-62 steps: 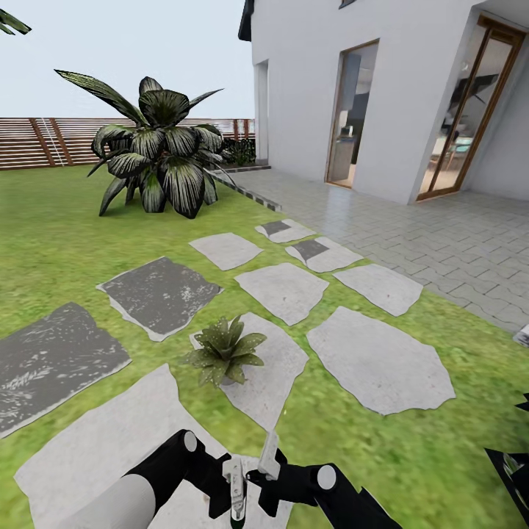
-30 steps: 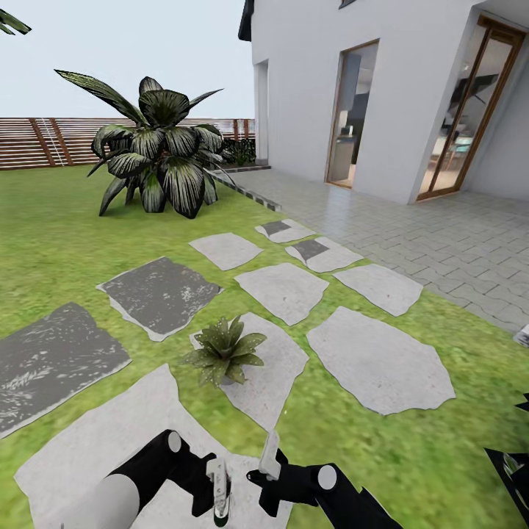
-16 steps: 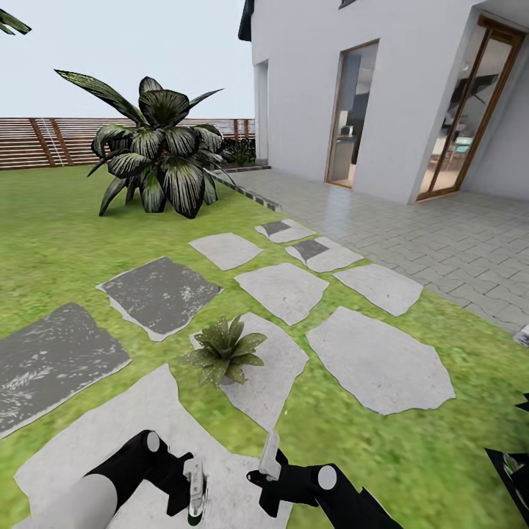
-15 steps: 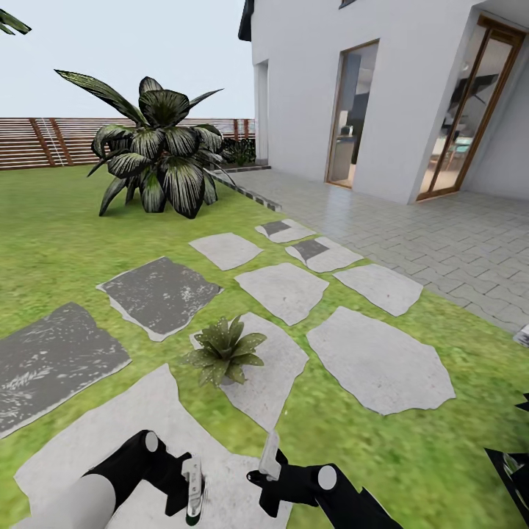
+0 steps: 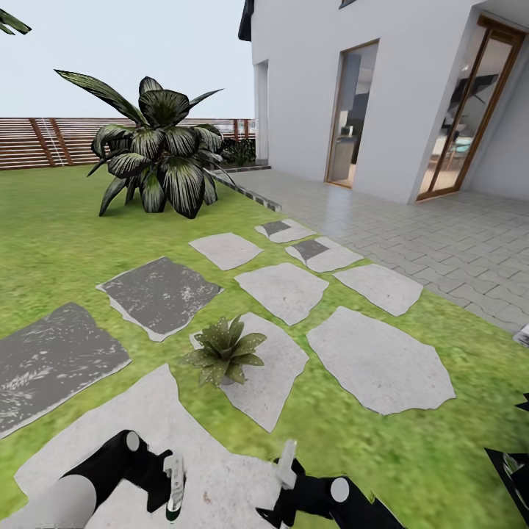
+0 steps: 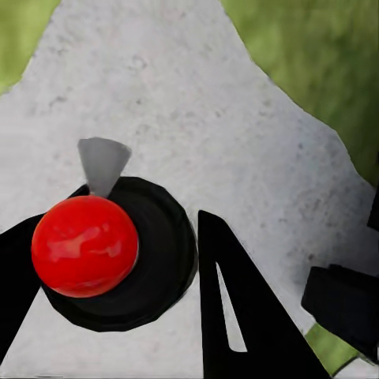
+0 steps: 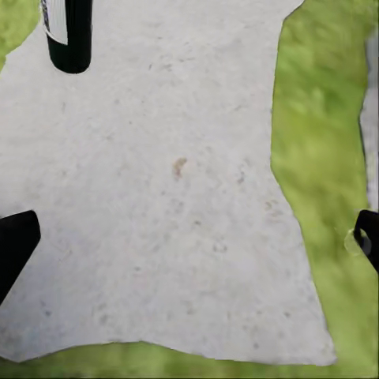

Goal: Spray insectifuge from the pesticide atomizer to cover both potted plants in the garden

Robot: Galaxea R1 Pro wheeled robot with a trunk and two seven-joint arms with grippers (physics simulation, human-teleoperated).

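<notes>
My left gripper (image 5: 173, 491) is shut on the pesticide atomizer (image 5: 175, 477), a white-labelled bottle with a dark base, held low over a pale stepping stone (image 5: 110, 433). The left wrist view looks down on the atomizer's red ball top (image 6: 85, 245), its black body and its grey nozzle (image 6: 103, 162), with dark fingers (image 6: 237, 316) on either side. My right gripper (image 5: 285, 470) is open beside it, its fingers (image 7: 16, 245) far apart over bare stone, and the atomizer's base (image 7: 67, 31) shows there too. One potted plant (image 5: 224, 351) sits on the stone ahead.
Grey and pale stepping stones (image 5: 378, 360) cross the lawn. A big dark striped plant (image 5: 158, 158) stands before the slat fence (image 5: 44, 139). The paved patio (image 5: 441, 242) and the white house lie to the right. Dark leaves (image 5: 514, 470) poke in at the right edge.
My left arm has carried the atomizer to the left, away from the right gripper. In the last half second the right gripper has shifted a little right and lower.
</notes>
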